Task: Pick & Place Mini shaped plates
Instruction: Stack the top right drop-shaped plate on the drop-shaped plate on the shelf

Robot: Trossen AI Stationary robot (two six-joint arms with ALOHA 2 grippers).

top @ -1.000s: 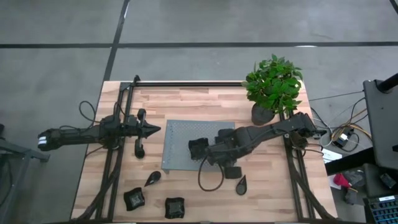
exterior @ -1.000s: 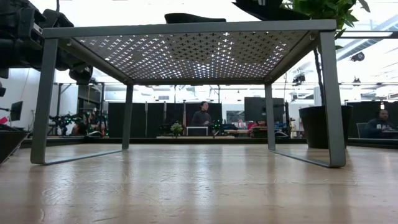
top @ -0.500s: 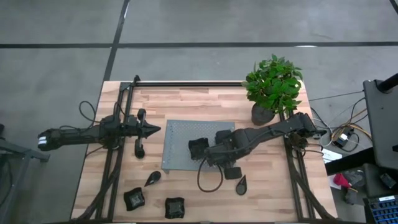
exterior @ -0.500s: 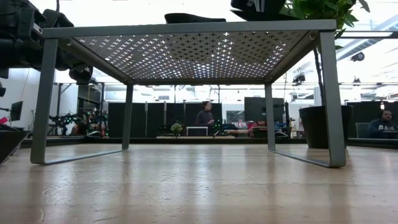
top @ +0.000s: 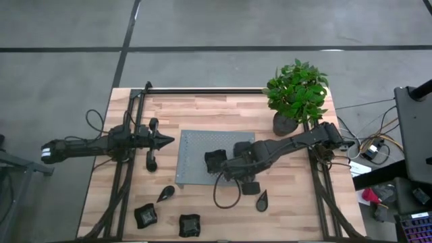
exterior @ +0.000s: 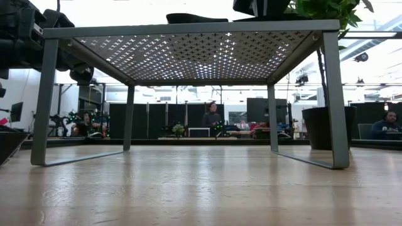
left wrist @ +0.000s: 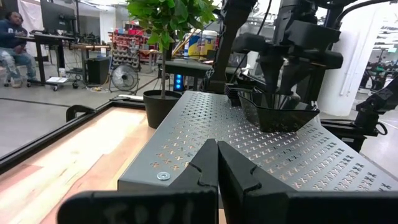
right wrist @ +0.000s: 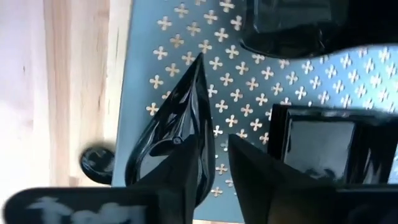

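The grey perforated tray [top: 196,152] stands on legs mid-table. On it lie a wavy mini plate [top: 214,160], a square one [top: 243,147] and a teardrop one [right wrist: 177,134] near the tray's near edge. My right gripper [right wrist: 214,180] points down over the teardrop plate with its fingers apart. It also shows above the tray top [exterior: 260,7]. More mini plates lie on the wood: a teardrop [top: 165,194], two wavy ones [top: 146,215] [top: 190,225] and a teardrop [top: 262,200]. My left gripper [top: 169,140] [left wrist: 217,165] waits shut and level, left of the tray. My right gripper comes from above at the teardrop plate's round end [right wrist: 202,177]. One finger [right wrist: 177,186] stands over the hollow, the other [right wrist: 267,180] outside the rim. Whether either finger touches the rim, I cannot tell. The plate lies flat on the tray, its tip pointing away from the fingers.
A potted green plant [top: 295,94] stands at the table's far right corner. A black cable loop [top: 226,196] hangs from my right gripper. Black frame rails [top: 121,182] run along both sides. Bare wood lies along the far edge.
My right gripper has sunk slightly toward the tray top, as the low view shows.
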